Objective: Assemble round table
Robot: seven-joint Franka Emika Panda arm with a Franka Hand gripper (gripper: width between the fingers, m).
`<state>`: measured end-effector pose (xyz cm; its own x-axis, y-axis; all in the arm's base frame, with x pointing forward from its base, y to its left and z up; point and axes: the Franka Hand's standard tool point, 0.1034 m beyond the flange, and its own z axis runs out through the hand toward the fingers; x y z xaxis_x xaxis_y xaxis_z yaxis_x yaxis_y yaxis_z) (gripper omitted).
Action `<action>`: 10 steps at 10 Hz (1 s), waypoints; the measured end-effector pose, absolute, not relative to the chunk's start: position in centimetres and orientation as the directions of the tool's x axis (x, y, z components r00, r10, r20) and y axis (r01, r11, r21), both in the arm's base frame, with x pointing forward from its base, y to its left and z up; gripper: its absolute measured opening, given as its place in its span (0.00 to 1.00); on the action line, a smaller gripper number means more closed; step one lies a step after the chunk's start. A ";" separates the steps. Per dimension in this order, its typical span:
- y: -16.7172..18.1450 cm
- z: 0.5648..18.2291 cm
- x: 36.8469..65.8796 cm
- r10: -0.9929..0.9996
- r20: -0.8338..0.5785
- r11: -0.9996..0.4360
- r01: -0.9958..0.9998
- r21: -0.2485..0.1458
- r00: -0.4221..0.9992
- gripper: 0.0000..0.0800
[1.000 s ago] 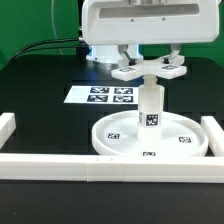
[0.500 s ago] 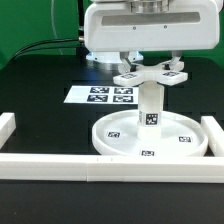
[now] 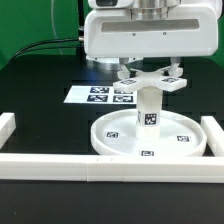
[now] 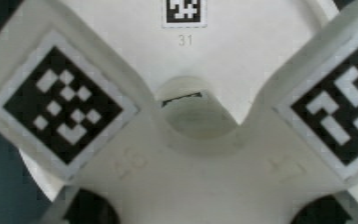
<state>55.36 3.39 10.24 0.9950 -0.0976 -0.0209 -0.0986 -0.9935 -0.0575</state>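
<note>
The large rimmed round disc [image 3: 118,141] lies flat at the front of the table. The short cylinder leg [image 3: 149,108] stands upright on its middle. The cross-shaped base [image 3: 150,81] sits on top of the leg, its tagged arms spread sideways. My gripper [image 3: 148,70] comes straight down onto the base and is shut on it. In the wrist view the base [image 4: 194,70] fills the picture, with the leg below showing between two tagged arms. My gripper [image 4: 202,205] has its dark fingertips [image 4: 91,205] at either side of the base.
The marker board [image 3: 104,95] lies behind the disc toward the exterior view's left. Long white border bars run along the front [image 3: 100,166], the left [image 3: 8,128] and the right [image 3: 212,132]. A black cable lies at the back left.
My gripper has moved down a little with the cross-shaped base in it; the base's arms still point the same way. Disc and leg have stayed put.
</note>
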 end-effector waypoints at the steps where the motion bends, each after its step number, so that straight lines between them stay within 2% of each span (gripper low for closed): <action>1: 3.3 10.3 55.5 -0.089 -0.016 -0.994 -0.090 -0.062 0.996 0.56; 7: 3.3 10.3 55.5 -0.108 -0.018 -0.992 -0.109 -0.062 0.994 0.56; 9: 3.3 10.2 55.5 -0.192 -0.023 -0.979 -0.194 -0.062 0.981 0.56; 10: 3.5 10.2 55.5 -0.326 -0.030 -0.943 -0.327 -0.062 0.945 0.56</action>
<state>55.47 3.51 10.22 0.9450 -0.3257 -0.0300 -0.3270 -0.9430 -0.0620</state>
